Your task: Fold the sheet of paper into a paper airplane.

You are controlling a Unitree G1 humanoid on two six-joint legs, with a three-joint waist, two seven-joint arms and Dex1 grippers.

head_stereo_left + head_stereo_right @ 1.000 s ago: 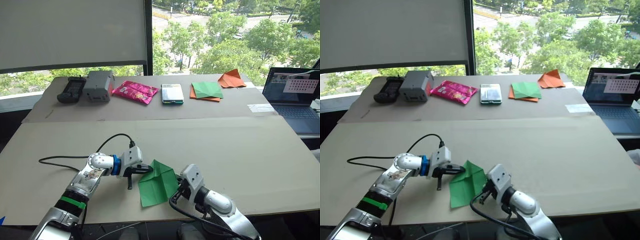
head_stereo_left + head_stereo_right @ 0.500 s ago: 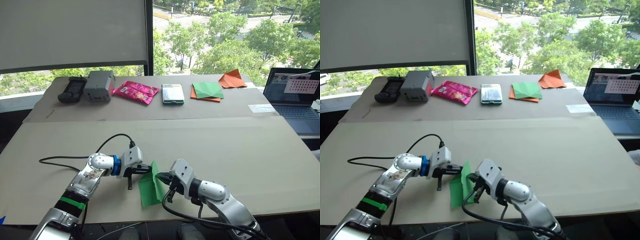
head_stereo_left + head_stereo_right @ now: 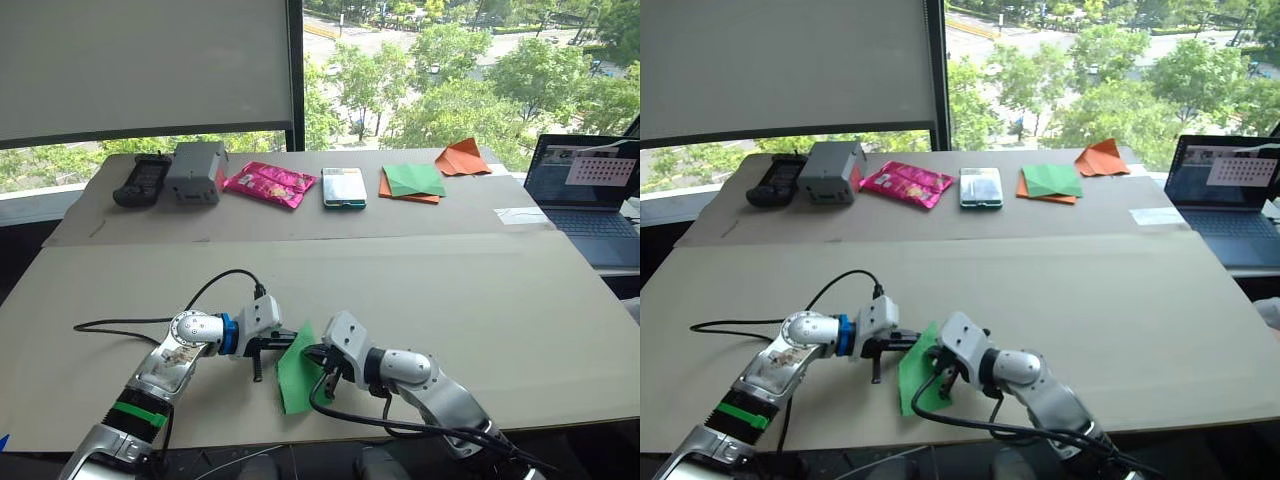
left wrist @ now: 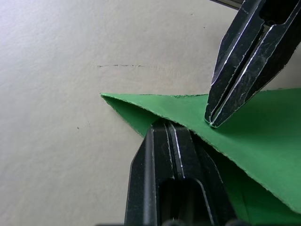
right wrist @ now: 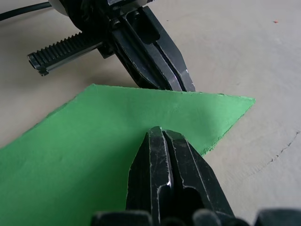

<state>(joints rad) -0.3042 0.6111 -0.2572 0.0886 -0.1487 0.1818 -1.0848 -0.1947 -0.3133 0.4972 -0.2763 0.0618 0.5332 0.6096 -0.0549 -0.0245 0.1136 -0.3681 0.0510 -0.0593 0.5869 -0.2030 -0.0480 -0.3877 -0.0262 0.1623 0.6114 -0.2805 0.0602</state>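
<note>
The thin, bright green sheet of paper (image 3: 297,367) lay folded over on the near part of the beige table (image 3: 480,300), between the two arms. The left gripper (image 4: 170,136) had its black fingers pressed together at the sheet's left edge, apparently pinning it rather than pinching it. The right gripper (image 5: 162,136), fingers likewise closed, pressed its tip down on the top layer. This looked like the lengthwise centre fold being flattened. Next, the crease would need firm pressing along its length before the wings were folded.
</note>
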